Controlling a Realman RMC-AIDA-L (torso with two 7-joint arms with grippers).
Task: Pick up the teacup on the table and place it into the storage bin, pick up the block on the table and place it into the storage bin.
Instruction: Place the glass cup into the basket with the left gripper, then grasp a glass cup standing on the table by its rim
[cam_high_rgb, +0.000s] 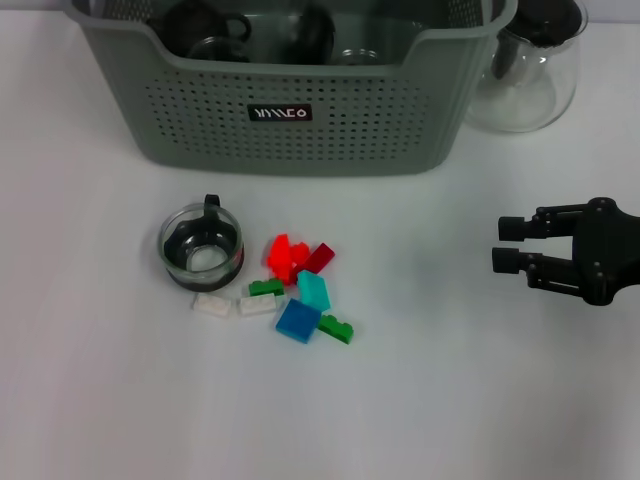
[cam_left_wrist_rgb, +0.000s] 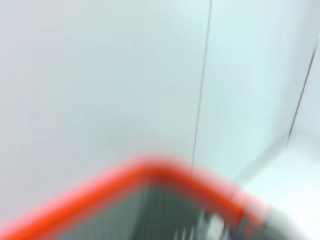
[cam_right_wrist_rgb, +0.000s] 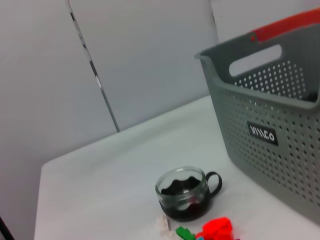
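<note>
The teacup (cam_high_rgb: 201, 246) is clear glass with a dark band and a black handle, standing on the white table left of centre; it also shows in the right wrist view (cam_right_wrist_rgb: 186, 194). Just to its right lies a small heap of blocks: red (cam_high_rgb: 285, 256), teal (cam_high_rgb: 314, 290), blue (cam_high_rgb: 298, 320), green (cam_high_rgb: 336, 328) and white (cam_high_rgb: 212, 305). Behind them stands the grey-green storage bin (cam_high_rgb: 400, 120) (cam_right_wrist_rgb: 280, 100). My right gripper (cam_high_rgb: 508, 245) hovers open at the right, well apart from the blocks, fingers pointing toward them. No left gripper shows in any view.
A clear glass teapot (cam_high_rgb: 530, 70) with a black lid stands right of the bin. Dark cups (cam_high_rgb: 205, 30) sit inside the bin. The left wrist view gives only a blurred wall and an orange-edged rim (cam_left_wrist_rgb: 150, 172).
</note>
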